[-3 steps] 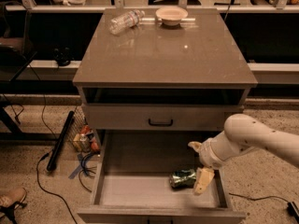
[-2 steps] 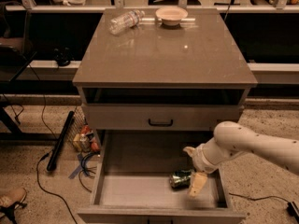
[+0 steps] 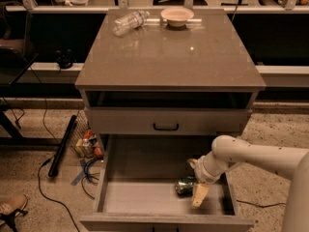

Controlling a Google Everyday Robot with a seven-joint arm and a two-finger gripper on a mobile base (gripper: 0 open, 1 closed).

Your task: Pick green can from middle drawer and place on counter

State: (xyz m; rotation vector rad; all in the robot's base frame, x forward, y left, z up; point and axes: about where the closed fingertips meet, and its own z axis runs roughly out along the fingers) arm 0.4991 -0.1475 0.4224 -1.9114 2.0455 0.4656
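— Gripper (image 3: 197, 194) first: where was it?

— Low inside the open drawer (image 3: 140, 197), near the right wall, on the end of a smooth cream arm (image 3: 260, 156) that stretched in from the right. It sat just beside the green can (image 3: 185, 185), on the can's right. Its fingers were wide apart.

— And the can itself?

— On the drawer floor, below the near edge of the counter (image 3: 169, 57) and toward its near right corner. It was a small shiny metal cylinder, mottled green and silver, lying on its side. Its long axis ran roughly along that near edge, left to right. The print was too small to read.

— The drawer?

— Pulled out toward the camera: a deep box in matte grey wood-grain, with tall side walls and a flat floor.

— Behind it?

— A shallow drawer front (image 3: 125, 122) with a black handle (image 3: 165, 127), closed, then a dark open slot (image 3: 164, 99) right under the slab.

— The counter?

— A glossy taupe-brown square with a thin edge, throwing back a spot of light. A clear plastic bottle (image 3: 130, 22) lay on its side near the far left corner, crinkled, label unreadable. A pale round bowl (image 3: 177, 16) stood about midway along the far edge, right of the bottle, the two apart.
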